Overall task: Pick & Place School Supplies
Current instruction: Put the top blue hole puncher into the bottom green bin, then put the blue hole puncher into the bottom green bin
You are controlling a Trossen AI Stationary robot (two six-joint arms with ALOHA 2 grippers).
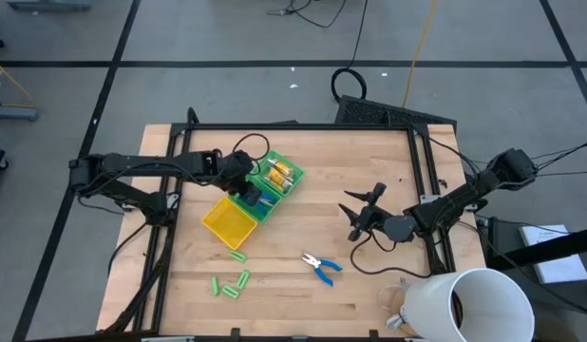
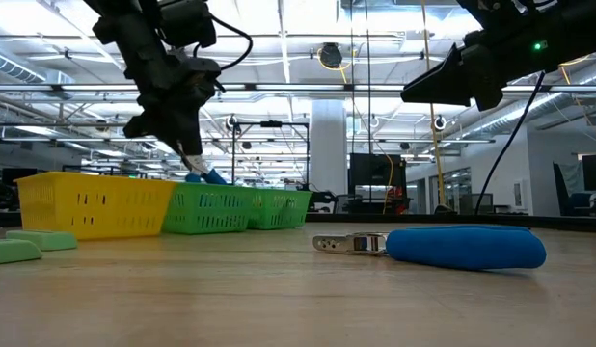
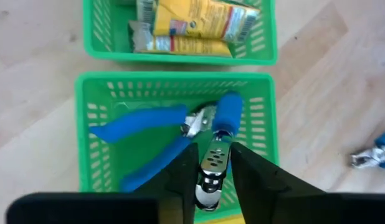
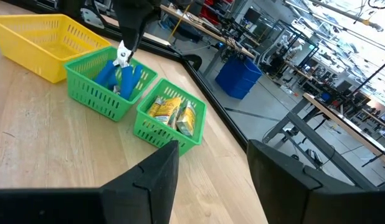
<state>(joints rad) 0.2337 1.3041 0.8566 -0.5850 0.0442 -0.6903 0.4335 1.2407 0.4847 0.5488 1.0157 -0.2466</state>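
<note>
My left gripper (image 1: pixel 244 190) hangs over the middle green compartment (image 3: pixel 99 99) of the tray, slanting down. A blue-handled pliers (image 3: pixel 225 118) stands there, its metal head up between my slightly open fingers. A second blue pliers (image 3: pixel 142 121) lies flat in the same compartment. Yellow packets (image 1: pixel 282 174) fill the far green compartment. A third pliers (image 1: pixel 322 269) and several light-green sticks (image 1: pixel 232 283) lie on the table. My right gripper (image 1: pixel 355 211) waits open above the table's right half, holding nothing. My left gripper has the pliers' metal head (image 3: pixel 210 167) between its fingers, which come from above, slanting down. A thin dark gap shows on each side of the head, and I cannot tell whether a finger touches it. The pliers' handle end (image 3: pixel 228 109) rests down in the compartment.
The tray's yellow compartment (image 1: pixel 227 223) is nearest the front edge. A big white cup (image 1: pixel 474 304) stands at the front right corner. Bare wood lies between the tray and my right gripper.
</note>
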